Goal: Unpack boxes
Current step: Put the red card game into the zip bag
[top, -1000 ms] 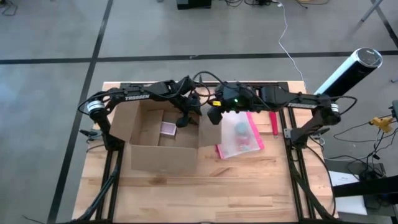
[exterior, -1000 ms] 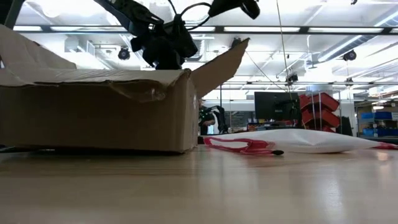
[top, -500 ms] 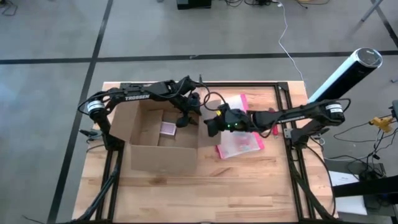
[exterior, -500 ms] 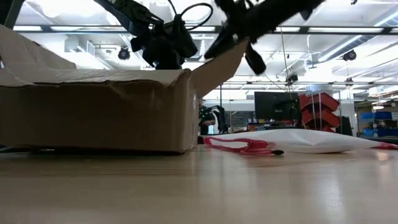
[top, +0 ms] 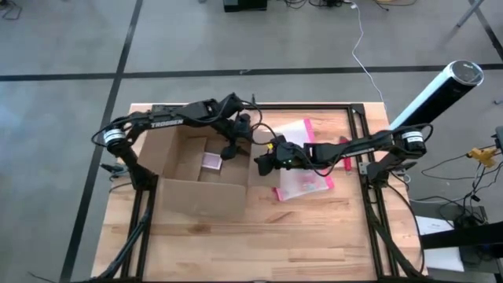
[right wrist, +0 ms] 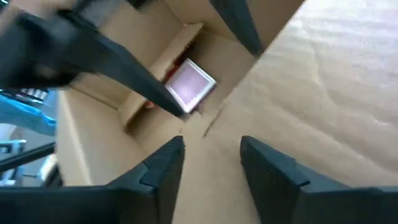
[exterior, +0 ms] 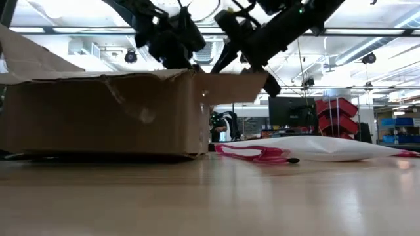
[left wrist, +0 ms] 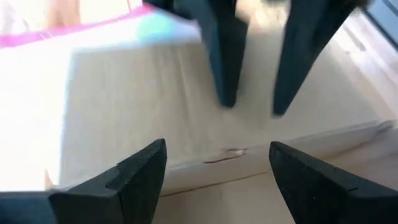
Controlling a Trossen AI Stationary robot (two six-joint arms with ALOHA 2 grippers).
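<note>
Pressing the box's side flap down was the step in hand, going by these views. The right gripper [top: 263, 163] sat over the flap at the box's [top: 200, 177] pouch-side edge, fingers spread with nothing between them; in its wrist view both fingers [right wrist: 163, 171] straddled bare cardboard. The left gripper [top: 229, 149] hung just across that same edge, over the box interior, fingers also apart and empty. In the low view the flap [exterior: 233, 87] lay roughly level, so I'd judge it held down rather than folded flat.

You had a small pink-faced packet [top: 212, 163] on the box floor, just below and beyond the left gripper. Next move, by my read: keep the flap pinned with the right, drop the left straight in and close on that packet.

Watch-outs: the two grippers were near each other at the flap edge, so a clash risk. The pink-edged pouch [top: 308, 177] lay on the table [top: 314, 236] right behind the right gripper, under its arm.
</note>
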